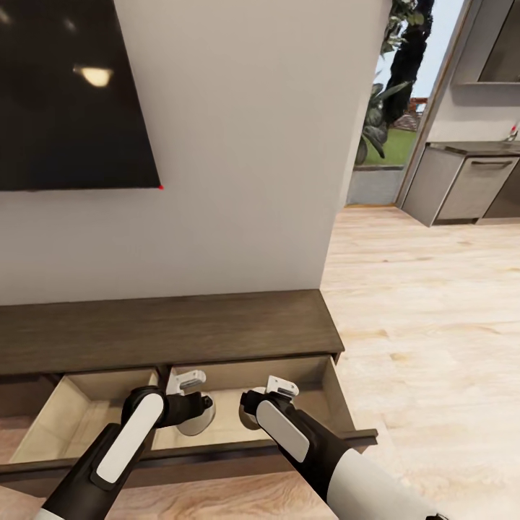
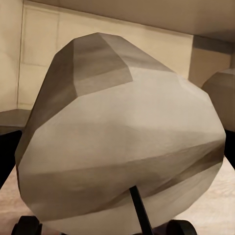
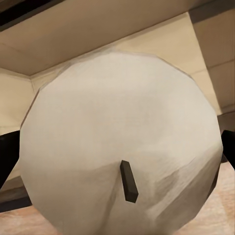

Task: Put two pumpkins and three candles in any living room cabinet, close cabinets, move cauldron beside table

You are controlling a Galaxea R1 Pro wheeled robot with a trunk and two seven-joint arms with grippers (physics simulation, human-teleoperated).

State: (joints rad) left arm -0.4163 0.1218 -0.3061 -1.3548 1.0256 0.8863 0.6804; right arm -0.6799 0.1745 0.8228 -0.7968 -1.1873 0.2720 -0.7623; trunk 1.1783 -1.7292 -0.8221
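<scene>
The cabinet (image 1: pixel 173 336) stands against a white wall (image 1: pixel 245 144), both drawers open over pale wood floor (image 1: pixel 426 303). The left tool (image 1: pixel 193 413) grips one candle (image 2: pixel 122 142). The right tool (image 1: pixel 253 410) grips another candle (image 3: pixel 122 142).

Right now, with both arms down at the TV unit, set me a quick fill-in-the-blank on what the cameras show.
1. Each hand, left hand and right hand, is reaching into a pulled-out ____ of the cabinet.
2. The left wrist view is close on a grey-beige ____ with a dark wick.
3. On the wall above the cabinet hangs a black ____.
4. The floor beside the cabinet is light ____.

Missing words: drawer; candle; TV screen; wood
</scene>
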